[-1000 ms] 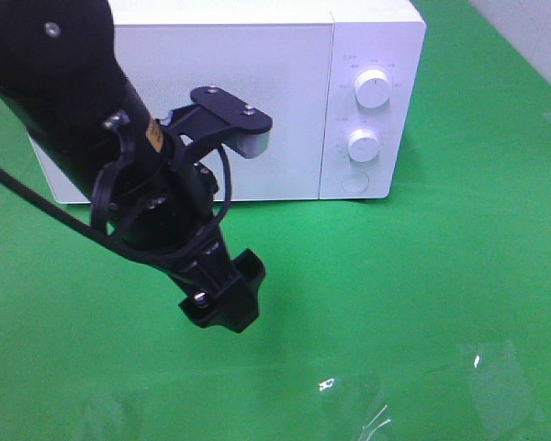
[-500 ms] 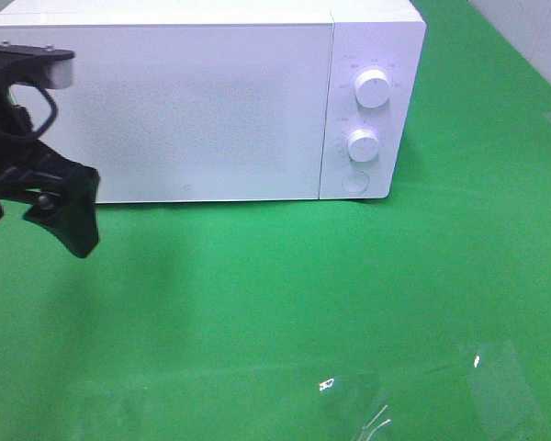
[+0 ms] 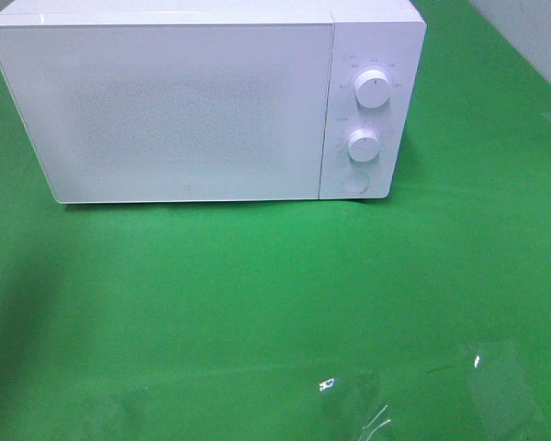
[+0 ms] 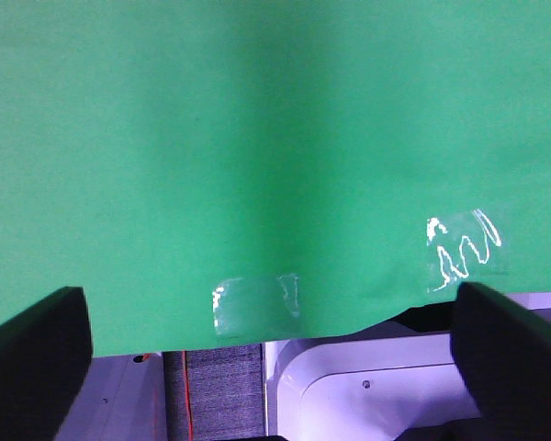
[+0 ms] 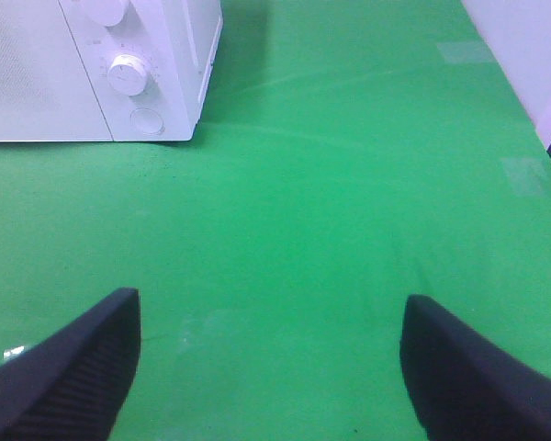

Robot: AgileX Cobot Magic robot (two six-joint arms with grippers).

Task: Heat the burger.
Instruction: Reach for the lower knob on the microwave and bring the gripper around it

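My left pincer (image 4: 268,303) has its two dark fingers (image 4: 37,344) wide apart, with nothing between them. It hangs over the green cloth (image 4: 257,119), near the edge where the cloth ends. A white frame (image 4: 367,390) shows past that edge. A patch of clear, shiny tape (image 4: 255,305) sticks to the cloth near the edge, and a second one (image 4: 464,250) lies to one side of it.

My right pincer (image 5: 271,303) is wide apart too and holds nothing. Its fingers (image 5: 69,367) are black and have a rough, ribbed look. It points across the cloth toward the front corner of the microwave (image 5: 92,73), and it is well apart from it.

Neither of my arms shows in the high view.

The microwave is a white, smooth box with soft corners. It stands at the back of the cloth with its long side facing me. Its door (image 3: 184,106) is shut. The door has a field of fine little dots. On the right side of it are two round white knobs (image 3: 373,90), one above the other, and a round button (image 3: 354,182) under them.

I cannot tell where the burger is or which way it points. No view shows it.
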